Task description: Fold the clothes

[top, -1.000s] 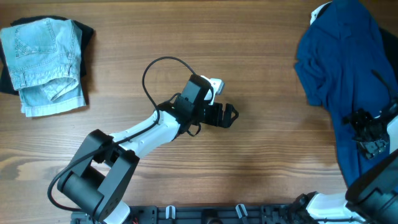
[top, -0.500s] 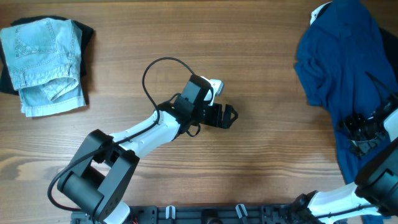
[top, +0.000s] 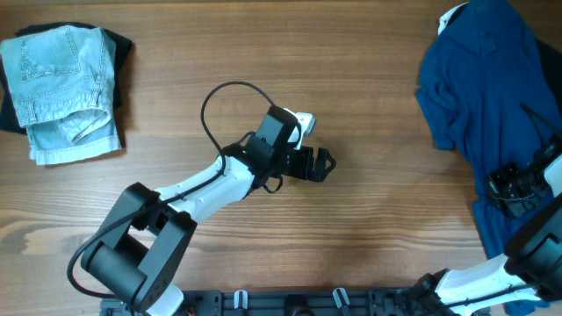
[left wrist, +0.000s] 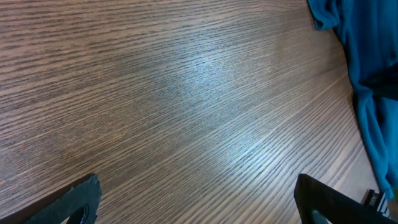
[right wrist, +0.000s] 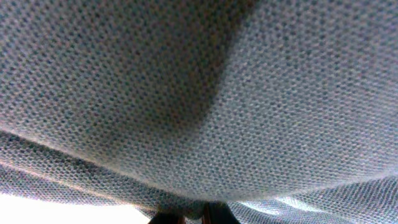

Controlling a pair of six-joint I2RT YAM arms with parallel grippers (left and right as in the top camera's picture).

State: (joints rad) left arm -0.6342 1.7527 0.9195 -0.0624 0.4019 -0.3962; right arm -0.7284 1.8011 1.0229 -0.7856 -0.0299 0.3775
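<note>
Read as the first grab, with no fold made yet. Find the dark blue shirt (top: 479,79) heaped and crumpled at 3 o'clock on the counter (top: 351,79), running off the right edge of the overhead view. Note the right tool (top: 514,189) clamped shut on the shirt's lower part near 4 o'clock. Note the left tool (top: 318,164) parked at the centre, spread wide and empty, with only bare wood between its fingers.

Next, probably: drag the shirt toward the bare middle, spread it flat, and bring in a second grip from the left tool to pull out a hem or sleeve.

Cannot tell how much cloth is pinched, with nothing but close weave filling the right wrist view. Cannot make out collar, sleeves or hem in the heap. Barely see a white piece (top: 452,15) behind the shirt at 1 o'clock. Find pale denim (top: 61,88) folded at 10 o'clock over a black piece (top: 123,48), mostly covered.
</note>
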